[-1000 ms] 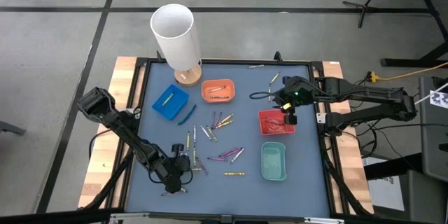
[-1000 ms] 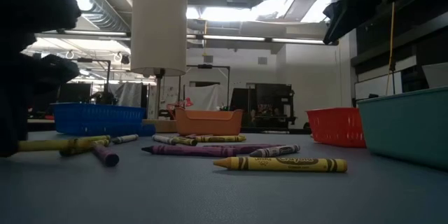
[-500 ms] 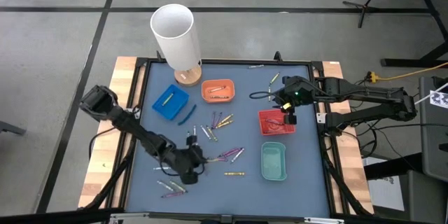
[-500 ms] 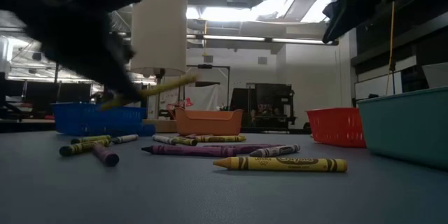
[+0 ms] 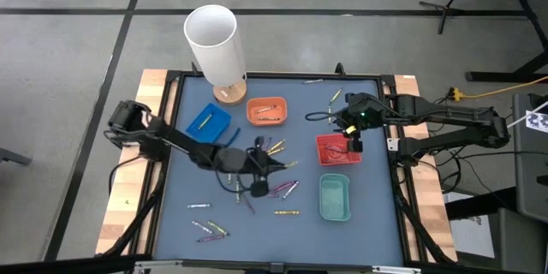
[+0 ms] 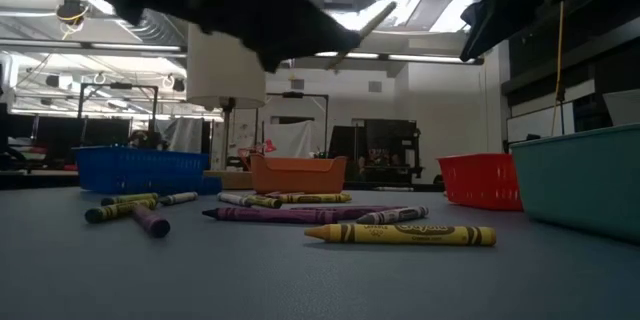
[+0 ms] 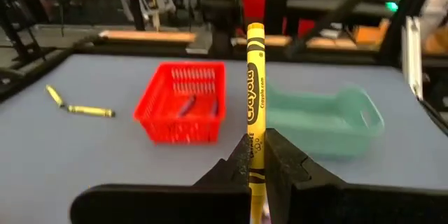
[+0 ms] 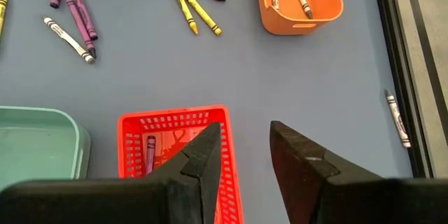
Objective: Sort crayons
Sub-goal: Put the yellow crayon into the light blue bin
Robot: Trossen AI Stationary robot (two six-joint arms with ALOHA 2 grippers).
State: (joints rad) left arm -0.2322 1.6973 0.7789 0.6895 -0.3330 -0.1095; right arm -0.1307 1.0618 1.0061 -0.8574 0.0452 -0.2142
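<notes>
My left gripper (image 7: 255,155) is shut on a yellow crayon (image 7: 253,91) above the middle of the table (image 5: 377,223); in the high view this gripper (image 5: 264,165) points toward the red tray (image 5: 336,150). The low view shows the crayon (image 6: 362,26) sticking out past the dark fingers. Several more crayons lie flat on the table in the middle (image 5: 274,147), near the green tray (image 5: 286,212) and near the front left (image 5: 210,227). My right gripper (image 8: 245,147) hangs open over the red tray (image 8: 175,147), touching nothing. My left gripper pinches the yellow crayon near its lower end (image 7: 253,155) between its two fingers. The fingers point roughly level toward the table's right side, and the crayon runs on along them, past the fingertips. The crayon is lifted clear of the table.
A blue tray (image 5: 208,125) and an orange tray (image 5: 266,110) sit at the far left and far middle, the green tray (image 5: 334,197) at the near right. A tall white cylinder (image 5: 214,43) stands on a wooden base at the far edge. Stray crayons lie by the far right rim (image 8: 396,119).
My left gripper has swung from the near left part of the table up and toward the middle, tipping from pointing down to roughly level. The yellow crayon has come off the table with it and now points toward the red tray.
</notes>
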